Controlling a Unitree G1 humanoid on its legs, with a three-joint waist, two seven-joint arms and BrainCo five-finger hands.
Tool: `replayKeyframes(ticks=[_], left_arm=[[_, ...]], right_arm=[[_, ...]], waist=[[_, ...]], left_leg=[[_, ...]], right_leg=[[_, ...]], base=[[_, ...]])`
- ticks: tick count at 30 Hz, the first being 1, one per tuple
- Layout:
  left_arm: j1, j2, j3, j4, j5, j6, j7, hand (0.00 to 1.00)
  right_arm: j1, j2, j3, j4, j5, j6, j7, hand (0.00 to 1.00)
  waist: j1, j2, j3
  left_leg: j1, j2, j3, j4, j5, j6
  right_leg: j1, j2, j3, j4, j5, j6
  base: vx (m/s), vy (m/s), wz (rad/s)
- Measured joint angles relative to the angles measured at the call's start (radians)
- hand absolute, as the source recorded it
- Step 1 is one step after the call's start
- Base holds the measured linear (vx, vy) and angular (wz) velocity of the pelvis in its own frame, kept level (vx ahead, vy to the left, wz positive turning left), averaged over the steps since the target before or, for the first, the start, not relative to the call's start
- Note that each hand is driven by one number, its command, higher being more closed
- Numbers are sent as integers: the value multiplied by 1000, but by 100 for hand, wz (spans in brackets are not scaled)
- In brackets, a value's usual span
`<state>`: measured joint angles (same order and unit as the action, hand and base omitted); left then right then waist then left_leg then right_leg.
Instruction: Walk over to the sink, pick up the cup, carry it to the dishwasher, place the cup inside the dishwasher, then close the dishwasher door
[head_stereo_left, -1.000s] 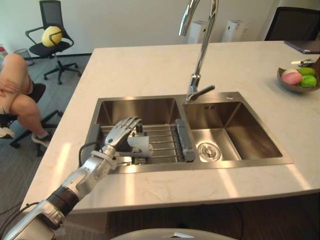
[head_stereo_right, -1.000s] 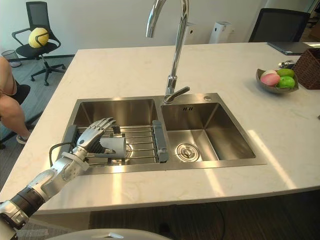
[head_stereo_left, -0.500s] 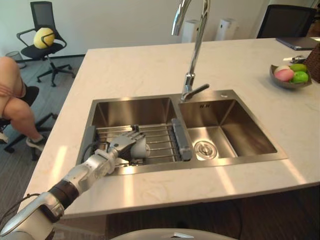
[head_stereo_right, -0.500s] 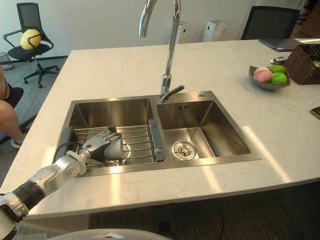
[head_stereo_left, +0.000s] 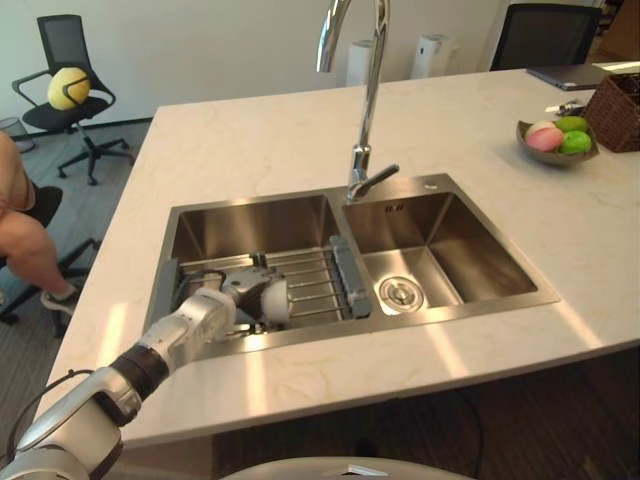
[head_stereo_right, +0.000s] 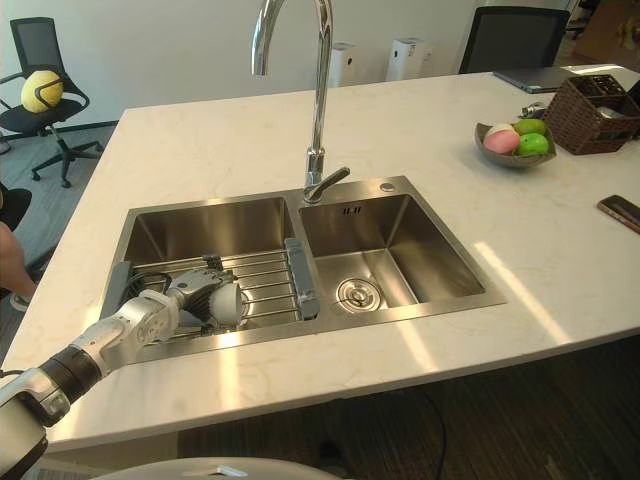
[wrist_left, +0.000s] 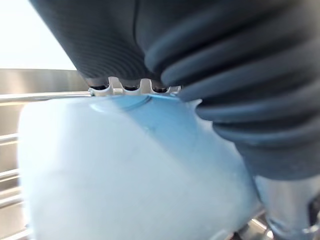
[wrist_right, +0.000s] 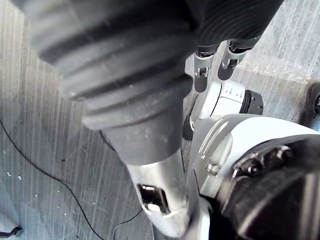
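Observation:
A pale blue cup (head_stereo_left: 276, 299) lies on its side on the wire rack (head_stereo_left: 310, 285) in the left basin of the steel sink (head_stereo_left: 250, 222). My left hand (head_stereo_left: 243, 290) reaches down into that basin from the near left, its fingers curled round the cup (head_stereo_right: 229, 303). In the left wrist view the cup (wrist_left: 125, 170) sits right against the palm, under the dark ribbed cover. My right hand (wrist_right: 212, 67) hangs at my side over the grey floor, fingers relaxed and holding nothing.
A tall chrome faucet (head_stereo_left: 365, 110) rises behind the basins' divider. The right basin (head_stereo_left: 440, 250) holds just a drain (head_stereo_left: 398, 292). On the counter's far right are a fruit bowl (head_stereo_left: 556, 140), a wicker basket (head_stereo_right: 600, 100) and a phone (head_stereo_right: 622, 210). A seated person's leg (head_stereo_left: 28, 255) shows at left.
My left hand has come down from above the rack onto the cup and its fingers have closed round it. The camera has shifted, so the whole scene sits further left.

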<state>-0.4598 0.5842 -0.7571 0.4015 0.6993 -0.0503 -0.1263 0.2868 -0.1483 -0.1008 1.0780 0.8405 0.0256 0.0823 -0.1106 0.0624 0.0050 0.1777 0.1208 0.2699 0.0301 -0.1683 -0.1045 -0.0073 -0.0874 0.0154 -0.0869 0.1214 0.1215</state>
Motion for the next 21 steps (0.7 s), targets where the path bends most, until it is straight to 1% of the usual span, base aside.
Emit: replayKeyframes(ticks=[1, 4, 5, 10, 12, 14, 16, 18, 20, 21], left_arm=[[-2, -9, 2, 5, 0, 0, -6, 0], [-4, -31, 9, 17, 0, 1, -11, 0], [-6, -39, 10, 24, 0, 3, -11, 100], [-13, -57, 15, 48, 1, 7, -13, 100], [-13, -73, 30, 67, 5, 7, -13, 100], [-16, -90, 39, 84, 10, 7, -8, 100], [-15, -97, 38, 95, 10, -1, 16, 100], [-15, -97, 34, 119, 9, -32, 63, 100], [-16, -92, 9, 136, -18, -87, 162, 100], [-18, -84, 6, 138, -35, -110, 184, 100]], right_arm=[[0, -9, 12, 0, 0, 1, -2, 0], [-1, -13, 19, 0, 0, 1, -4, 0], [-1, -13, 19, 0, 0, 1, -4, 0], [-1, -13, 20, 0, 0, 2, -5, 0], [-1, -13, 21, 0, 0, 2, -5, 0], [-1, -14, 23, 0, 0, 1, -5, 0], [-1, -14, 26, 0, 0, 1, -5, 0], [-1, -19, 42, -1, 2, 0, -5, 0], [0, -24, 51, 0, 12, 1, -4, 0], [1, -24, 51, -1, 18, 1, -4, 0]], waist=[[1, 4, -1], [1, 5, -1], [1, 5, -1], [3, 4, -1], [2, 4, -1], [0, 4, -1], [-3, 4, 0], [-6, 3, 0], [-7, 6, 4], [-7, 8, 5]], left_leg=[[0, 0, 0, 0, 0, 0], [0, 2, 1, 0, 0, 0], [0, 2, 1, 0, 0, -1], [0, 2, 2, 0, 0, -1], [0, 3, 2, 0, 1, -3], [0, 5, 2, 0, 1, -6], [0, 7, 4, 0, -1, -11], [0, 10, 4, -1, 0, -13], [-1, 10, 2, -4, 1, -13], [-1, 10, 2, -6, 1, -13]], right_leg=[[0, 1, 0, 0, 0, 0], [0, 2, 0, 0, 0, 0], [1, 2, 0, 0, 0, 0], [3, 1, 2, -1, 0, 0], [3, 2, 4, -1, -2, -6], [3, 2, 6, -1, -2, -7], [1, 5, 8, -1, -1, -7], [-1, 7, 8, -1, -1, -7], [-2, 8, 7, -1, -2, -7], [-2, 8, 6, 0, -2, -7]], base=[[-17, -32, 0], [-11, -10, 0], [-45, -36, 0], [-46, -29, 0], [-51, -34, 0], [-46, -35, -1], [-40, -36, -3], [0, 0, 0], [-6, -16, 0], [0, 0, 0]])
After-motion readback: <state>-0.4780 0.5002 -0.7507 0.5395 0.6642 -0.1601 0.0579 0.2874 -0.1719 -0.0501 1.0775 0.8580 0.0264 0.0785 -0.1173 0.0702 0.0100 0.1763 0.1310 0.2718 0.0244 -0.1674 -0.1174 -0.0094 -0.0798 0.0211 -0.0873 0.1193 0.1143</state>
